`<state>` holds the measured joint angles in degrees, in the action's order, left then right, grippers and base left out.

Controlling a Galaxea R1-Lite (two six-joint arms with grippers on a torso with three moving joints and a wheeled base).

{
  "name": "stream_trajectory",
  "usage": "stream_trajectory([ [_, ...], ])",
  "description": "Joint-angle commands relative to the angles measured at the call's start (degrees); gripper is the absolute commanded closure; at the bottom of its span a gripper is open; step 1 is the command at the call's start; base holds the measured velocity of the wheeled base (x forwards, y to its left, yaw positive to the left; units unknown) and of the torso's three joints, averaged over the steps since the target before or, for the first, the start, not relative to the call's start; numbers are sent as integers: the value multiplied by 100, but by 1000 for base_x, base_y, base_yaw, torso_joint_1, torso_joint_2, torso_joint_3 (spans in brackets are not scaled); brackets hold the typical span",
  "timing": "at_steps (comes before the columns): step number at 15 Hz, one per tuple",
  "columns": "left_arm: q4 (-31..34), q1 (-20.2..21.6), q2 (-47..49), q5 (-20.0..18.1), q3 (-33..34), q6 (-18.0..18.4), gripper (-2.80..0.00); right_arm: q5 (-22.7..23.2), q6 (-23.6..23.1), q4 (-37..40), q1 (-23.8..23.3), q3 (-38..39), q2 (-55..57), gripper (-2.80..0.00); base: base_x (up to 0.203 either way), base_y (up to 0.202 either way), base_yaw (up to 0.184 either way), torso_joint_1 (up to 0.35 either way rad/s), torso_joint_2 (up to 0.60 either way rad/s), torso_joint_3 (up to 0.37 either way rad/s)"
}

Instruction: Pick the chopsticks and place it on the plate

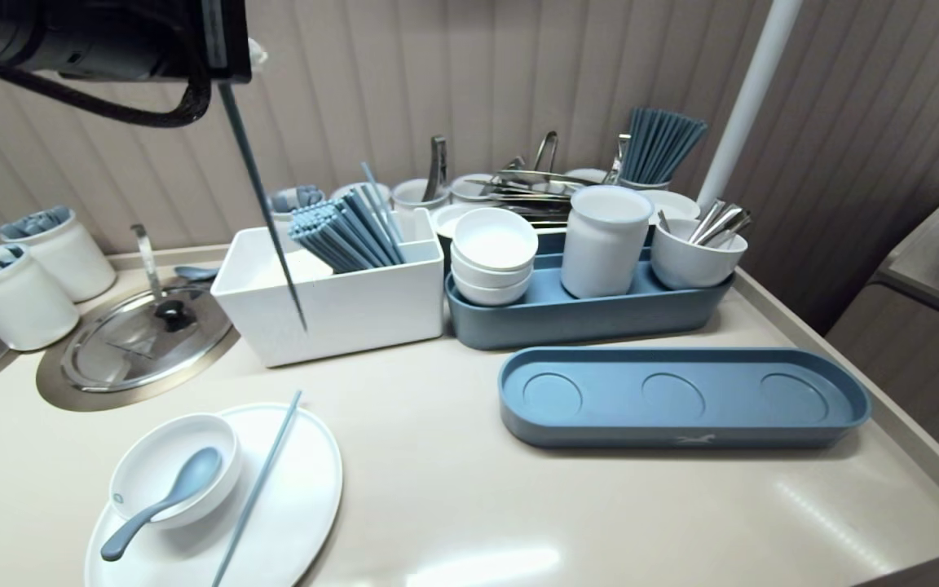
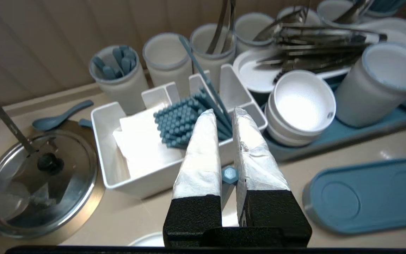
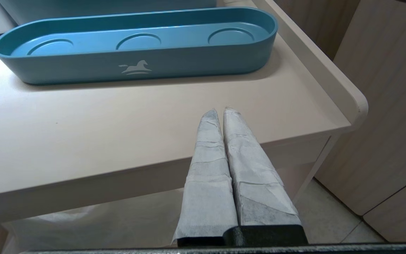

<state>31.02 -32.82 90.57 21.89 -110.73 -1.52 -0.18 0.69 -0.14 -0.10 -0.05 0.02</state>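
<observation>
As left gripper point(image 2: 220, 115) grips one chopstick point(image 1: 262, 204), white box point(image 1: 331, 314) (chopstick-filled) sits below.

We see a slate-blue chopstick point(image 1: 262, 204). The left end effector point(image 2: 224, 113) has fingers point(image 2: 203, 151) wrapped in crinkled silvery-white tape above a black base. The right end effector point(image 3: 220, 110) wears pale grey tape. We find the box point(image 1: 339, 314) plain white and its bundled chopsticks point(image 1: 347, 232) the same slate blue. The nearer tray point(image 1: 844, 408) is a deeper blue with a small white horse mark point(image 1: 695, 439). The worktop point(image 1: 469, 505) is plain beige.
</observation>
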Motion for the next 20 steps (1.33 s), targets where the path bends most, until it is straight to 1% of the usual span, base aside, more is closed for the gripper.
stream_trajectory([
  [1,883,45,-117,-37,-2,0,0,0,2,-4,1,5,-2,0,0,0,0,0,0,0],
  [2,1347,175,-61,-179,-2,-4,0,0,2,-4,1,1,4,0,0,0,0,0,0,0],
  [3,1665,430,29,-437,-2,-11,0,0,2,-4,1,-3,0,0,0,0,0,0,0,0],
  [4,2096,691,134,-713,-2,-13,0,0,2,-4,1,0,-2,0,0,0,0,0,0,0],
  [5,2502,957,284,-1092,-2,-14,0,0,2,-4,1,-3,6,0,0,0,0,0,0,0],
  [6,2760,1245,467,-1501,-2,-15,0,0,2,-4,1,5,6,0,0,0,0,0,0,0],
  [7,2958,1472,656,-1806,-4,-15,0,0,2,-4,1,5,5,0,0,0,0,0,0,0],
  [8,3170,1634,884,-2017,-12,-23,0,0,2,-4,1,3,-2,0,0,0,0,0,0,0],
  [10,3485,1805,1339,-2308,-31,-88,0,0,2,1,1,5,2,0,0,0,0,0,0,0],
  [12,3663,1924,1722,-2816,-43,-139,0,0,2,-4,1,-1,6,0,0,0,0,0,0,0],
  [13,3709,1951,1873,-3000,-44,-149,0,0,2,-4,1,0,1,0,0,0,0,0,0,0],
  [14,3754,1960,2027,-3087,-41,-154,0,0,2,-4,1,4,0,0,0,0,0,0,0,0],
  [16,3775,1963,2279,-3122,-13,-149,0,0,2,-4,1,-4,-2,0,0,0,0,0,0,0],
  [20,3502,1950,2810,-2997,-45,-88,0,0,2,-4,1,5,-2,0,0,0,0,0,0,0],
])
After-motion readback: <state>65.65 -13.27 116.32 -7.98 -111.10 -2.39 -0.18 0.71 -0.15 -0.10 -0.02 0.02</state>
